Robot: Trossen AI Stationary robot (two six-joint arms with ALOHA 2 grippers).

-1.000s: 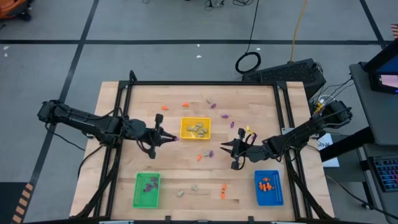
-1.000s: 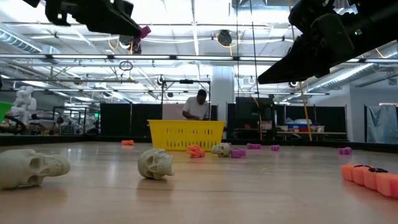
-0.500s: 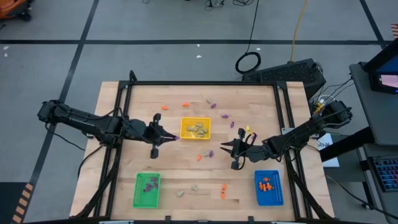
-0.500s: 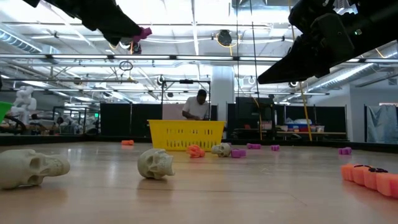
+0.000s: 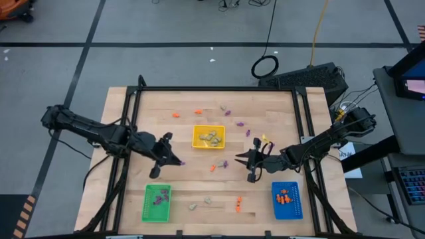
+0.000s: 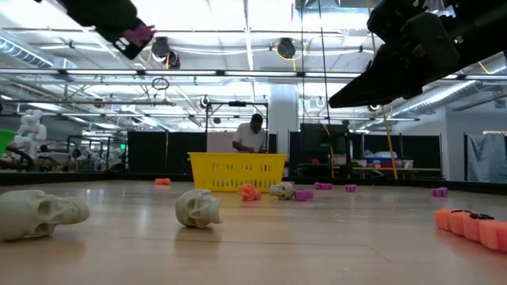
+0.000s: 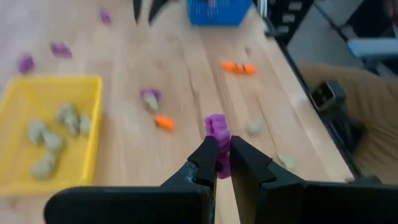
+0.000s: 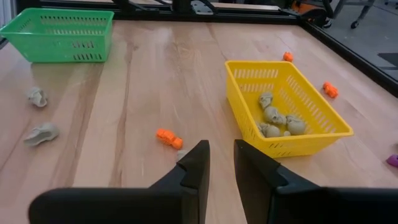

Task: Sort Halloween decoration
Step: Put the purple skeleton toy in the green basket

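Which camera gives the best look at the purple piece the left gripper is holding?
The left wrist view: the purple trinket sits close up, pinched in the left gripper. The high view shows it only as a purple speck at the gripper's tip, the low view a small pink-purple bit overhead. The right wrist view doesn't show it.

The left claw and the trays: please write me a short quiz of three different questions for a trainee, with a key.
1. True or false: the left claw grips a purple trinket.
2. Which tray holds the pale skulls? A) green tray B) yellow tray C) blue tray
3. Fill in: the trinkets in the blue tray are ____ in colour.

Key: 1 true; 2 B; 3 orange. The right claw waits, empty, near the table's middle.
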